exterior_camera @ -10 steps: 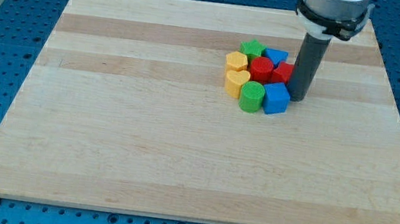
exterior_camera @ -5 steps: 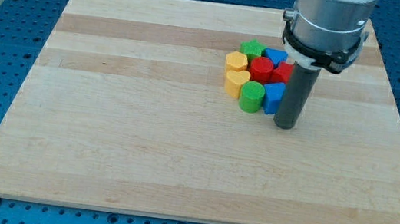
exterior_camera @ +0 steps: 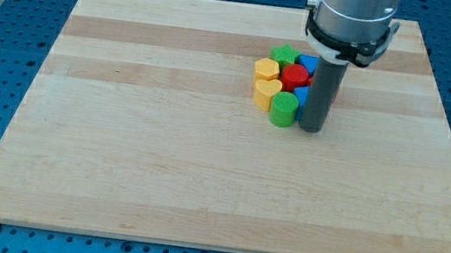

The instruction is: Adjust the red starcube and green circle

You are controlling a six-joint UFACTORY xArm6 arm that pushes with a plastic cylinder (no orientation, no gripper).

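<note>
Task looks unfinished. Green circle [exterior_camera: 283, 109] sits at cluster's bottom edge, touching my tip [exterior_camera: 312, 128] or just beside it, tip on its right. Red starcube [exterior_camera: 294, 76] mid-cluster, partly behind rod. No fingers on this rig, nothing held. Cluster's packed tight; tabletop [exterior_camera: 160, 162] wide open toward view's left & bottom, edges far.

Rod [exterior_camera: 321, 91] hides blue cube [exterior_camera: 301, 95].
</note>
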